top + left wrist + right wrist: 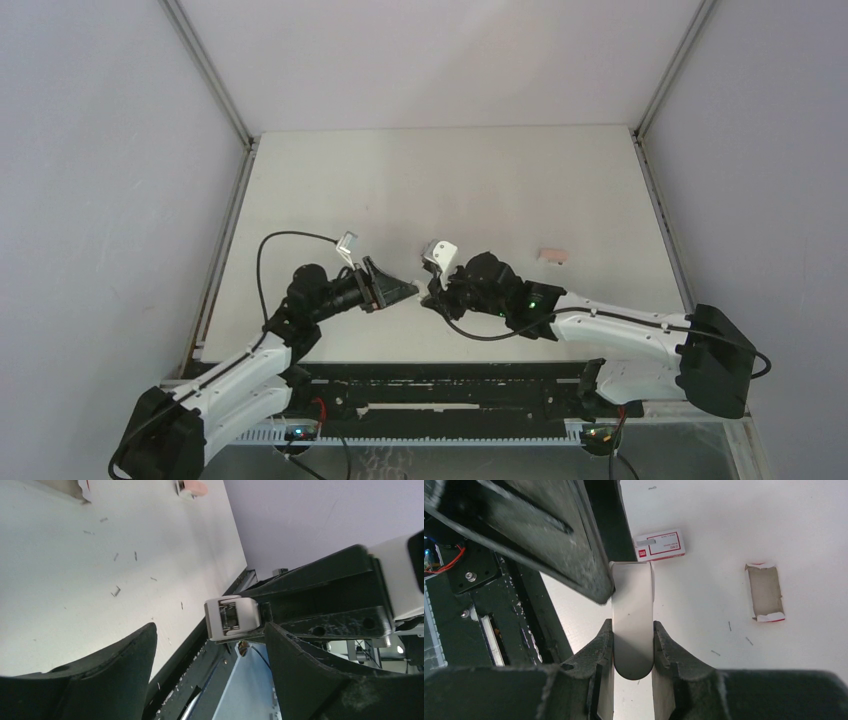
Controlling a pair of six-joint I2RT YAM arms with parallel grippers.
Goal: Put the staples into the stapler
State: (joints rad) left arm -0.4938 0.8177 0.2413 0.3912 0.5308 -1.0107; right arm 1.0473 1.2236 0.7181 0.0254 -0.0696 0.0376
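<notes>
Note the stapler (633, 605) pinched across its white body by the closed right fingers (599, 650), over the near middle of the tabletop (724, 520), between the 2 arms. Treat the step in hand as opening the magazine: advance the left fingers (125, 660), spread wide and empty, squarely around the stapler's front end, then close gently without twisting it in the right grip. Leave the staple box (660, 545) for afterwards.

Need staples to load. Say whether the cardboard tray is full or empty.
Empty: the cardboard tray shows only bare brown inside in the right wrist view.
</notes>
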